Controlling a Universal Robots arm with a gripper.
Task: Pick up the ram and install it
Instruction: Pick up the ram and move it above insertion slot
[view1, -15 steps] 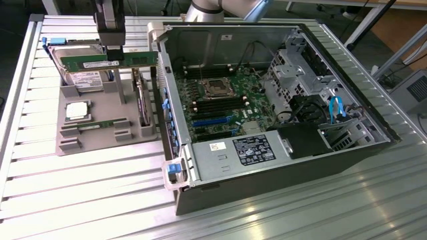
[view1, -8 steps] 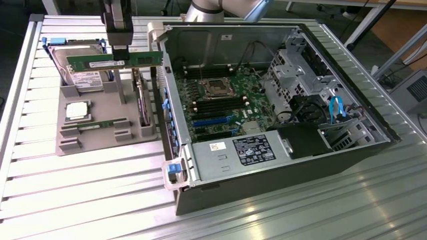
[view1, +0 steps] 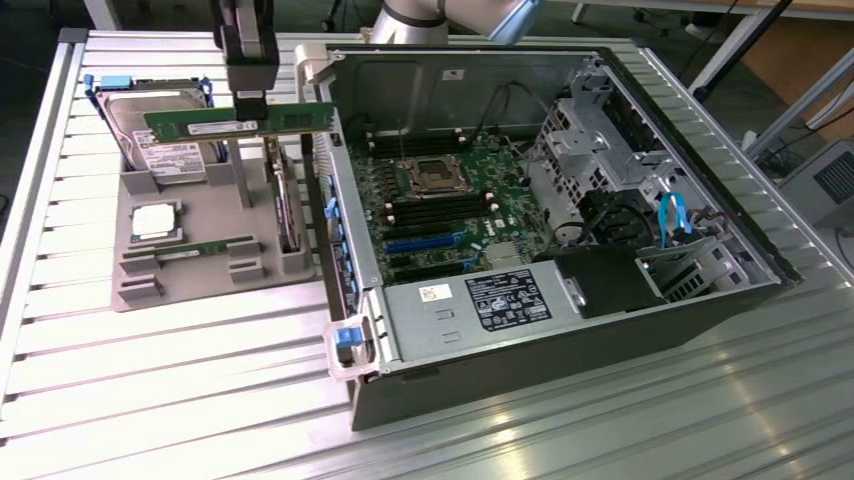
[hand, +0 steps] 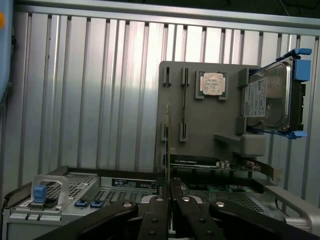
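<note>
Above the tray: the ram (view1: 194, 124) hangs level in the air over the gray tray (view1: 200, 290), just beside the open computer case's (view1: 534, 370) side wall and clear of both.
End effector: the end effector (view1: 251, 100) is clamped together on the ram near its middle, with both ends of the stick sticking out free.
Wrist view: the ram (hand: 168, 135) shows edge-on, rising straight from between the fingers (hand: 159, 202).
Step in hand: carrying the held stick toward the motherboard (view1: 467, 215), as I judge it.
Doing it well: keep the stick level and high enough for its long ends to clear the case wall; hold its long edge parallel with the black slots beside the socket; avoid any twist, since the thin board is gripped at one spot.
Risk: a free end could catch on the case rim or on the upright expansion card (view1: 284, 205).
Count, ram sticks: two, one held and one lying in the tray (view1: 203, 250).
Count, processor (view1: 154, 220): one on the tray.
Count, hard drive (view1: 160, 155): one clear; cannot tell if another is stacked.
Count, table (view1: 160, 380): at least two.
</note>
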